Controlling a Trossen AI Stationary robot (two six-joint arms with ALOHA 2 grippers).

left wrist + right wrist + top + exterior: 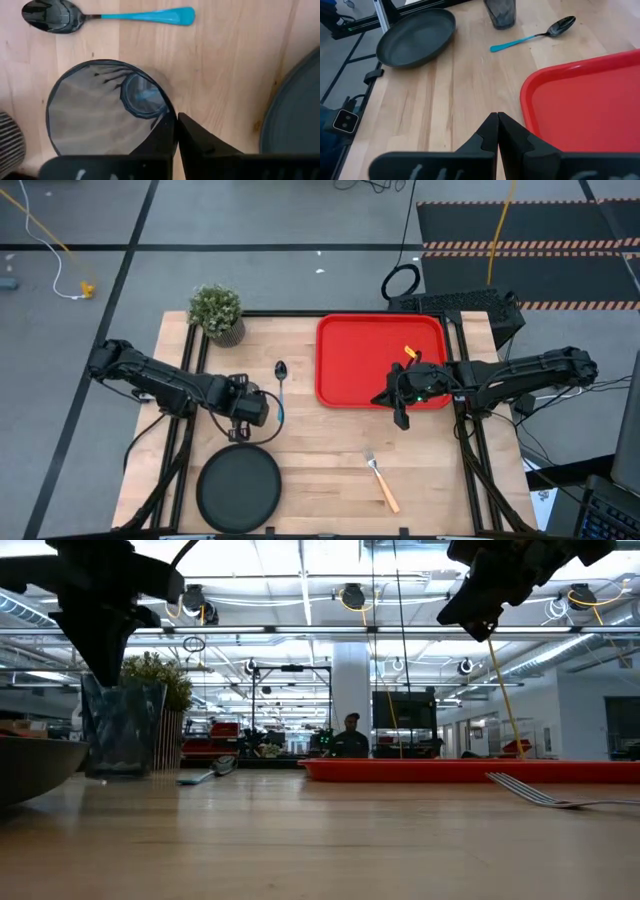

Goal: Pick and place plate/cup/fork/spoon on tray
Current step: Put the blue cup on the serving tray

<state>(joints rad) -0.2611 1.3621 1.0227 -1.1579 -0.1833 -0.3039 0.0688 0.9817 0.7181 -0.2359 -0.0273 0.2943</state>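
Observation:
The dark translucent cup stands upright on the table next to the black plate; it also shows in the low view. My left gripper is shut, with its tips at the cup's rim on the side toward the plate, and it hides the cup in the high view. The blue-handled spoon lies flat between the cup and the red tray. The orange-handled fork lies flat near the front edge. My right gripper is shut and empty, raised over the tray's near edge. My left gripper points down with its shut fingertips at the cup's rim, on the side toward the plate. I cannot tell whether they touch the rim. The cup stands on its base on the table.
A potted green plant stands at the far left corner, behind the cup. Bare wood lies between the plate, the fork and the tray. A person sits far off in the room behind the table.

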